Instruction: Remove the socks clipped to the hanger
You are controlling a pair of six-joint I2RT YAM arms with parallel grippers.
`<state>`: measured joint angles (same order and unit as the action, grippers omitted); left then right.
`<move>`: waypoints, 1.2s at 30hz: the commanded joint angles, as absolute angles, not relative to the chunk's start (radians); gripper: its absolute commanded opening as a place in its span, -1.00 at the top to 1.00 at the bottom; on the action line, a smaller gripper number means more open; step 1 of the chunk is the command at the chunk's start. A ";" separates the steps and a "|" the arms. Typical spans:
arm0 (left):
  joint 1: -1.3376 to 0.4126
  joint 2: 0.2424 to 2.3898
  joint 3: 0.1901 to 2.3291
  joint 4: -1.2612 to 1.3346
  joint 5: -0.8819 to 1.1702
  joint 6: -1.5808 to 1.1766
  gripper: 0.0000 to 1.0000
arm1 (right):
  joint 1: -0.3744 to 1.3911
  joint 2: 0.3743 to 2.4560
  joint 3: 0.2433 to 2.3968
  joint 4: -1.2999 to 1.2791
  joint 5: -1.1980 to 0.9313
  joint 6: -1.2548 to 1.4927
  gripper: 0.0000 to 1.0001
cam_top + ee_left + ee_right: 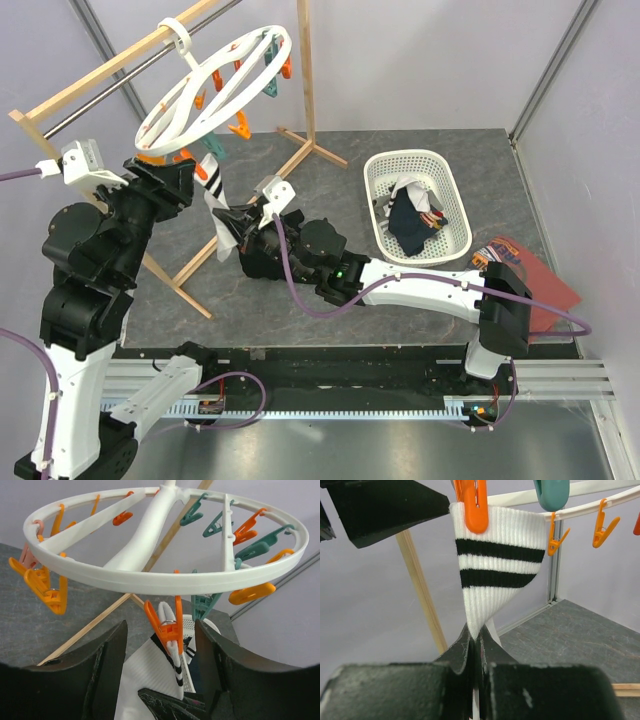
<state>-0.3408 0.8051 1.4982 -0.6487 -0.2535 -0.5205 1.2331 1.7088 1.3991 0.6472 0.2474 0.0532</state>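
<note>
**Striped sock pinched from below, one peg holding its cuff**

From above, the white ring hanger (150,122) hangs by its hook on the wooden rail (110,68) at the back left of the table (340,190). A striped sock (215,195) dangles from its near rim. The right pincer (232,222) is closed on the sock just below its stripes. The left pincer (185,175) sits just under the rim. Other socks (410,225) lie in the white basket (400,158) to the right.

The left wrist camera looks up at the ring. The pincer's jaws stand open, one on each side of the orange peg (167,625) that clamps the sock.

The right wrist camera shows the cuff pegged above and the fabric drawn to a point between the shut fingers (457,652).
</note>
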 commanded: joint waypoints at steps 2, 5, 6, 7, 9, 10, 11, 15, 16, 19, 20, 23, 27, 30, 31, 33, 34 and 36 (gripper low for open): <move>-0.341 0.824 1.476 -0.523 -0.282 -0.561 -0.24 | 1.235 1.661 1.405 0.664 0.218 0.066 1.00; -0.341 0.844 1.485 -0.520 -0.276 -0.560 -0.20 | 1.236 1.661 1.405 0.664 0.213 0.064 1.00; -0.341 0.848 1.485 -0.519 -0.279 -0.560 -0.18 | 1.236 1.661 1.405 0.664 0.213 0.066 1.00; -0.341 0.850 1.485 -0.518 -0.284 -0.560 -0.12 | 1.235 1.661 1.405 0.664 0.210 0.066 1.00; -0.341 0.848 1.482 -0.509 -0.298 -0.555 -0.02 | 1.235 1.661 1.402 0.663 0.210 0.064 1.00; -0.341 0.848 1.482 -0.506 -0.299 -0.549 0.10 | 1.235 1.660 1.401 0.661 0.210 0.063 1.00; -0.341 0.848 1.480 -0.500 -0.299 -0.534 0.15 | 1.236 1.658 1.394 0.660 0.212 0.063 1.00; -0.341 0.845 1.471 -0.491 -0.304 -0.517 0.71 | 1.235 1.655 1.379 0.664 0.225 0.066 1.00; -0.341 0.847 1.468 -0.489 -0.308 -0.515 0.96 | 1.235 1.654 1.381 0.660 0.227 0.066 1.00; -0.339 0.845 1.459 -0.482 -0.313 -0.514 0.97 | 1.236 1.654 1.382 0.647 0.232 0.066 1.00; -0.339 0.845 1.457 -0.482 -0.314 -0.511 0.96 | 1.235 1.652 1.382 0.643 0.236 0.069 1.00; -0.341 0.844 1.457 -0.477 -0.316 -0.496 0.96 | 1.236 1.640 1.374 0.611 0.259 0.077 1.00; -0.339 0.824 1.433 -0.468 -0.307 -0.480 0.85 | 1.233 1.588 1.329 0.540 0.314 0.083 1.00; -0.341 0.805 1.402 -0.468 -0.290 -0.468 0.38 | 1.233 1.514 1.272 0.457 0.391 0.066 1.00; -0.341 0.789 1.391 -0.469 -0.267 -0.457 0.27 | 1.230 1.493 1.246 0.402 0.409 0.060 0.99; -0.339 0.769 1.352 -0.469 -0.233 -0.428 -0.13 | 1.224 1.424 1.218 0.338 0.455 0.037 0.90; -0.341 0.744 1.336 -0.475 -0.201 -0.390 -0.31 | 1.223 1.399 1.191 0.272 0.471 0.031 0.83; -0.341 0.721 1.295 -0.488 -0.177 -0.338 -0.92 | 1.216 1.320 1.152 0.220 0.555 0.028 0.82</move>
